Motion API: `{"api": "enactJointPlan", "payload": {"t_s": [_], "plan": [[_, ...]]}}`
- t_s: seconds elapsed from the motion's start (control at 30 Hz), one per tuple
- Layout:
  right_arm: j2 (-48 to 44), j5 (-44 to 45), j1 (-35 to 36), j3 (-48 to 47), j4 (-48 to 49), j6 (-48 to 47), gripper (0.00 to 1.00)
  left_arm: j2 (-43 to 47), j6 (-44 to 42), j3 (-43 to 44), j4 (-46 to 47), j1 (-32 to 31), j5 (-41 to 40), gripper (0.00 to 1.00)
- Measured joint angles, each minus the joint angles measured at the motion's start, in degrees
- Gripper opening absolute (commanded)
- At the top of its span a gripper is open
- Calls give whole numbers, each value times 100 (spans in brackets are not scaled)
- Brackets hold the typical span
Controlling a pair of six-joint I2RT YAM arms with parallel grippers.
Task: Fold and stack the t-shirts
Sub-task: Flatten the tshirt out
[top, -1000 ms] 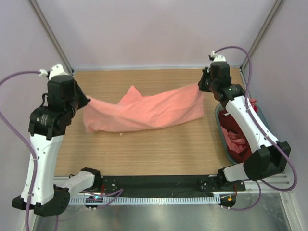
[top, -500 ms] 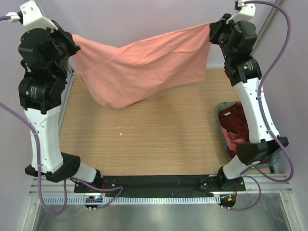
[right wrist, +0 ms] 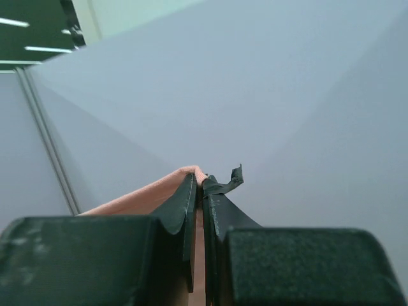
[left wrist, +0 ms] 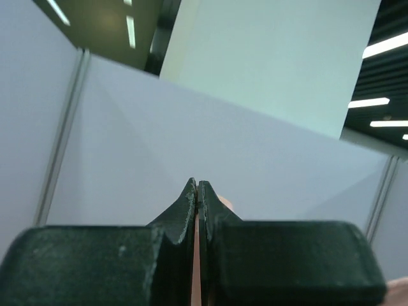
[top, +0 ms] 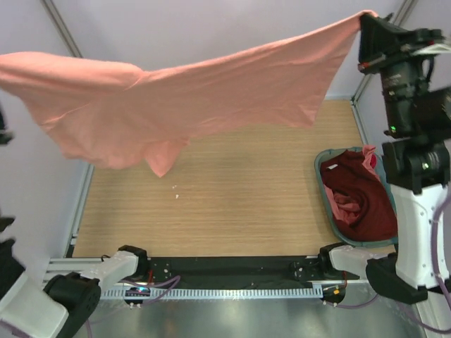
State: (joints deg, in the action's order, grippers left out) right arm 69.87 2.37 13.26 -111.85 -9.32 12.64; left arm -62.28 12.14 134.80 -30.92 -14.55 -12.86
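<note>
Top view: one pink shirt was stretched high over the worktop, its right corner at the right gripper. Its left end ran off frame, so the left gripper was unseen. One maroon shirt lay in the single basket, part-burying further pink cloth, count unclear.

Left wrist: left gripper pinched tight on a sliver of the pink shirt.

Right wrist: right gripper clamped the pink shirt's edge.

No legible text, seemingly, anywhere.

Salmon t-shirt, left end cut off overhead
</note>
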Motion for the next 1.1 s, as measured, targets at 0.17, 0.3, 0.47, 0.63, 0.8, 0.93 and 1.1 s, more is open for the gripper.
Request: {"api": "enactJointPlan", "payload": {"t_s": [0.17,0.3,0.47,0.63,0.8,0.93,1.1], "plan": [[-365,-4,0,-245,337,-7,1,472,-216,350,640,0,-203,1],[72,-2,0,-774,306,-4,1,195,-258,354,754,2,-455,1],[516,-2,0,-787,-28,-2,1,-428,-251,343,654,-2,-562,1],[535,-61,0,-442,-345,149,1,-656,-111,319,533,-2,-557,1],[199,-131,0,-332,-446,251,1,-356,160,332,542,-2,-535,1],[-61,-197,0,-433,-376,302,1,-13,455,463,612,-2,-551,1],[-234,-345,0,-492,114,450,1,133,863,719,844,0,-562,1]]}}
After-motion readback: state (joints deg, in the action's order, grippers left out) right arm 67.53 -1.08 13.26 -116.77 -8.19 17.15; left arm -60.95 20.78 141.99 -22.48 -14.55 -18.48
